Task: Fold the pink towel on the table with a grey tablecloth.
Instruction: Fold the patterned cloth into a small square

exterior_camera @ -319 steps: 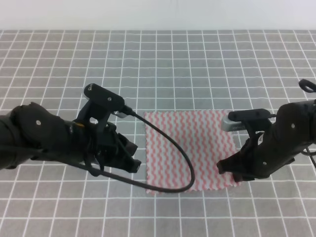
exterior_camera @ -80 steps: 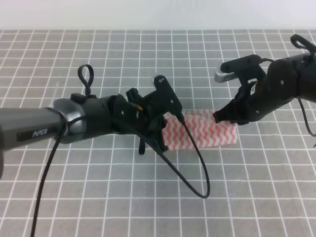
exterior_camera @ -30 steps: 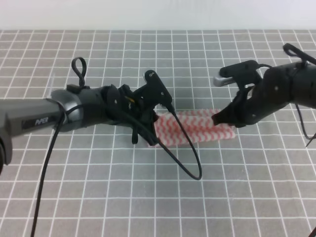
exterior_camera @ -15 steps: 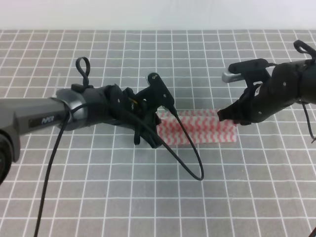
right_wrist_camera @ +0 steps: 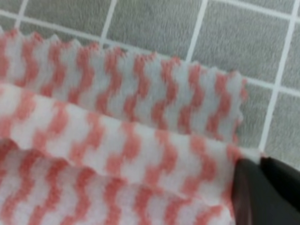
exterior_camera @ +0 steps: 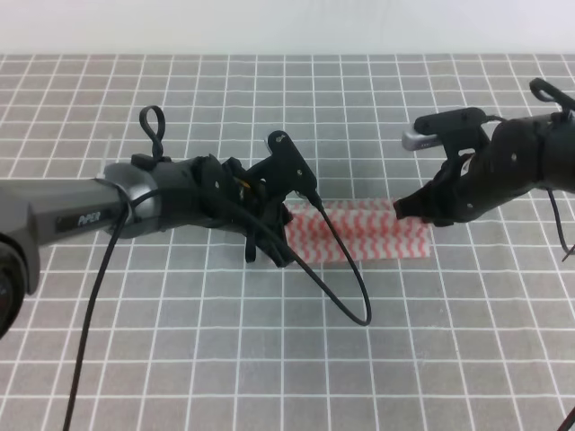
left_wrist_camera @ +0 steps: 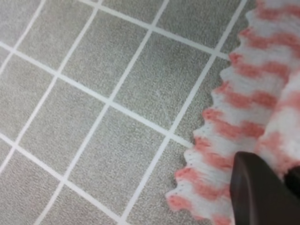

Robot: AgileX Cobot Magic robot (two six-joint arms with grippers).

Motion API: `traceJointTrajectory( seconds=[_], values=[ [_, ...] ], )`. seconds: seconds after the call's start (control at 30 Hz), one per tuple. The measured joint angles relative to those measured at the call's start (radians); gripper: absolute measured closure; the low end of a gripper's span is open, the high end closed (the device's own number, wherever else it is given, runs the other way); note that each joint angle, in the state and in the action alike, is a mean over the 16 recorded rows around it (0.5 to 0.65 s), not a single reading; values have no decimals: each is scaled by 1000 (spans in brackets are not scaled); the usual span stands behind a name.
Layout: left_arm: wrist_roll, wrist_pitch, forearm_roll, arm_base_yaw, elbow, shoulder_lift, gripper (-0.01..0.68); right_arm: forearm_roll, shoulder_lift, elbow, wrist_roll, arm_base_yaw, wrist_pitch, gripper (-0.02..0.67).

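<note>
The pink towel (exterior_camera: 364, 232) lies as a narrow folded strip on the table with a grey tablecloth (exterior_camera: 269, 359). At the strip's left end my left gripper (exterior_camera: 280, 241) is low over the cloth. In the left wrist view its dark fingertips (left_wrist_camera: 253, 187) are pinched on a raised fold of the pink towel (left_wrist_camera: 243, 93). My right gripper (exterior_camera: 406, 209) is at the strip's right end. In the right wrist view its fingers (right_wrist_camera: 253, 192) are shut on the corner of the layered pink towel (right_wrist_camera: 117, 140).
A black cable (exterior_camera: 346, 287) hangs from the left arm and loops over the towel's left part down onto the cloth. The grey cloth's far edge (exterior_camera: 287, 56) runs along the top of the high view.
Over the last second the right gripper has shifted slightly right and up with its towel end, and the strip has stretched out flatter. The left gripper has barely moved.
</note>
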Motion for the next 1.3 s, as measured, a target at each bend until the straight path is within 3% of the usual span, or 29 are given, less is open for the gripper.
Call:
traceJointTrajectory(
  seconds=[0.7,1.13,1.3],
  values=[
    [-8,-85,-8,7,0,16,648,-3,2,-32,0,0,-17,631],
    [-30,-176,-36,37,0,-11,629,-7,2,-129,0,0,107,631],
    [-69,-109,-55,42,-7,-55,638,3,3,-140,0,0,171,631]
  ],
)
